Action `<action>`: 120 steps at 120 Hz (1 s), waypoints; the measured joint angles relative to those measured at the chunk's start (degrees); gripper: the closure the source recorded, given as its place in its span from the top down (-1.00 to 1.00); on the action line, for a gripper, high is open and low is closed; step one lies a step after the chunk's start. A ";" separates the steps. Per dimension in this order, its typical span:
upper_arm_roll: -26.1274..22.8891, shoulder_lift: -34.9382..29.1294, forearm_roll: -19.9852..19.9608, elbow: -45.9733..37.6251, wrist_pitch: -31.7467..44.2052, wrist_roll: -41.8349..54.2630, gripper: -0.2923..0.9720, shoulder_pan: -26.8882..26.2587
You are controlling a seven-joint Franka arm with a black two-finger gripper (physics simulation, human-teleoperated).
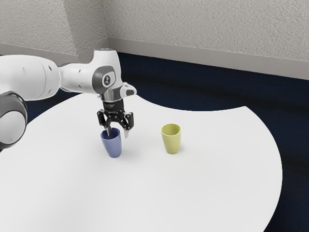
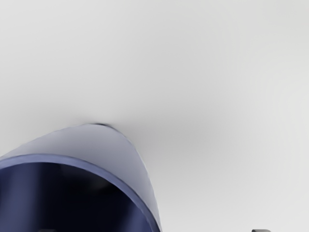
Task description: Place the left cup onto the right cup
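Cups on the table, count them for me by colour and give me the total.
blue cup: 1
yellow-green cup: 1
total: 2

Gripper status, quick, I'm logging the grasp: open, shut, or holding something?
Gripper: open, one finger inside the blue cup, the other outside its wall, not clamped.

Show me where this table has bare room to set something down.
Widest bare patch: the near side of the table, in front of both cups. Also free: the strip between the blue cup and the yellow cup, and past it toward the exterior view's right. Crowded: at the blue cup, under the hand.
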 joint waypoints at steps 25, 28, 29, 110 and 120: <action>-0.01 0.57 0.01 0.27 0.17 0.00 0.25 0.07; -0.01 0.69 0.01 0.35 0.19 0.00 0.25 0.08; -0.01 0.73 0.01 0.38 0.19 0.00 0.25 0.09; 0.08 1.43 0.24 0.84 0.15 0.04 -0.22 0.53; 0.06 1.43 0.29 0.84 0.14 0.03 -0.30 0.53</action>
